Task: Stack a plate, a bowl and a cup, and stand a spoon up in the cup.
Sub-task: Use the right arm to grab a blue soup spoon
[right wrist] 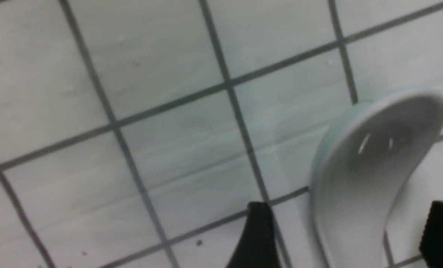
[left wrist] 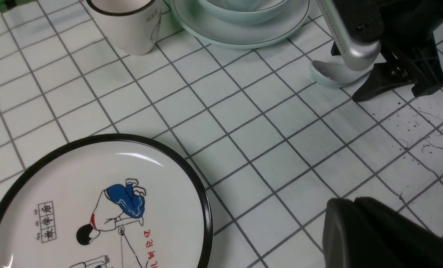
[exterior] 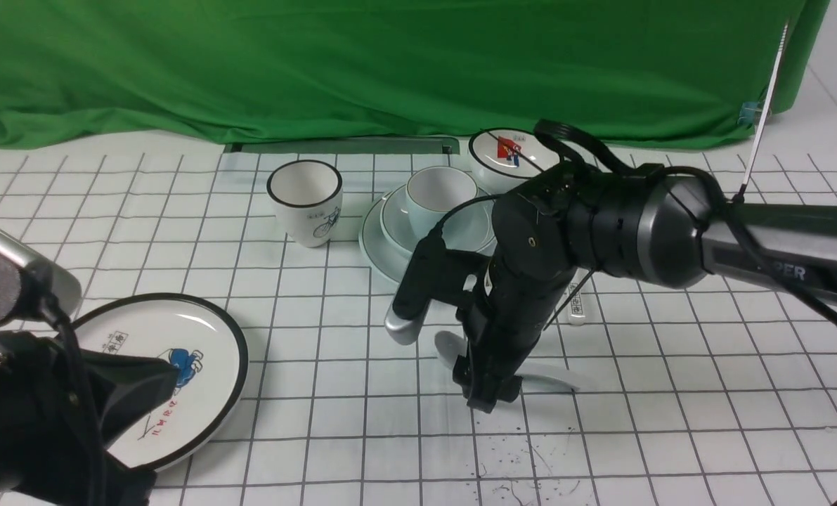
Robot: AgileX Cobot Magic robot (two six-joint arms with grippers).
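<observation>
Bright, even light; soft shadows; small glare streaks on the spoon [right wrist: 374, 156]; right wrist view blurred.

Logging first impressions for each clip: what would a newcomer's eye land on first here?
The right gripper dominates the middle of the scene, down at the gridded cloth with its jaws open on either side of the pale spoon. Just behind it, the cup sits in the bowl on the plate, already stacked. The black-rimmed cartoon plate lies at the near left.
</observation>
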